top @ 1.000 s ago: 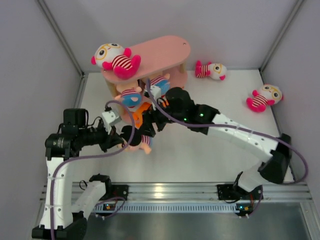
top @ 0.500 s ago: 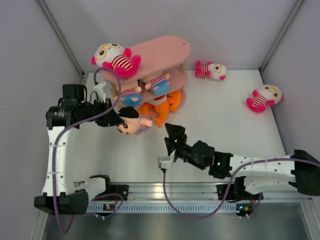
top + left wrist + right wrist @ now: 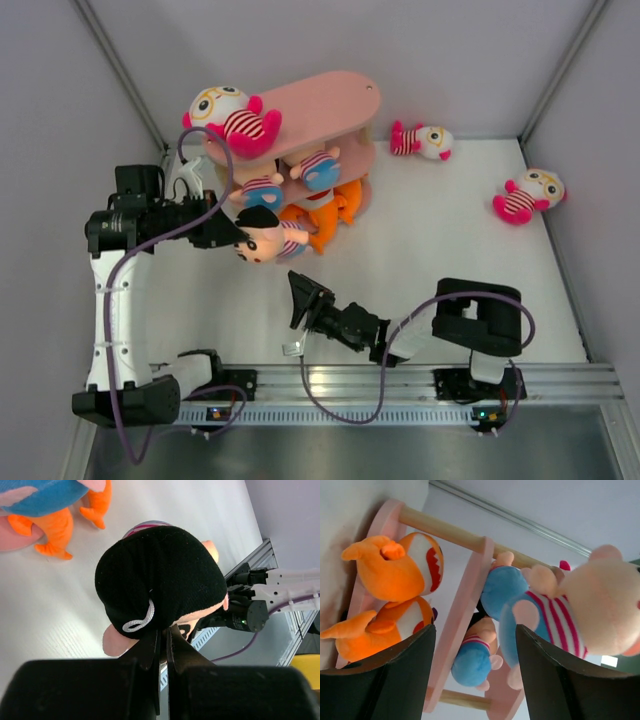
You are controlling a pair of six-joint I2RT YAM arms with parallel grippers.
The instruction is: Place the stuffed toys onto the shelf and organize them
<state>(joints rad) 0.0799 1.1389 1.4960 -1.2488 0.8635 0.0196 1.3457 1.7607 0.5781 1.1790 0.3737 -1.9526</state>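
The pink shelf [image 3: 318, 103] stands at the far left. A white-headed doll [image 3: 226, 116] lies on its top board, two peach dolls in blue pants [image 3: 318, 170] on the middle board, and orange fish [image 3: 325, 212] at the bottom. My left gripper [image 3: 232, 234] is shut on a black-haired peach doll [image 3: 263, 241] and holds it just in front of the shelf. In the left wrist view the gripper [image 3: 163, 636] pinches the doll's head [image 3: 160, 580]. My right gripper [image 3: 300, 298] is open and empty, low near the front; in its wrist view [image 3: 475, 675] it faces the shelf [image 3: 470, 595].
Two white-headed dolls lie on the table, one [image 3: 422, 140] right of the shelf at the back and one [image 3: 530, 195] by the right wall. The left wall stands close behind the left arm. The metal rail [image 3: 350, 380] runs along the near edge.
My right arm has drawn back from the shelf and folded low at the near edge, gripper open. My left gripper has carried the peach doll up and back toward the shelf.
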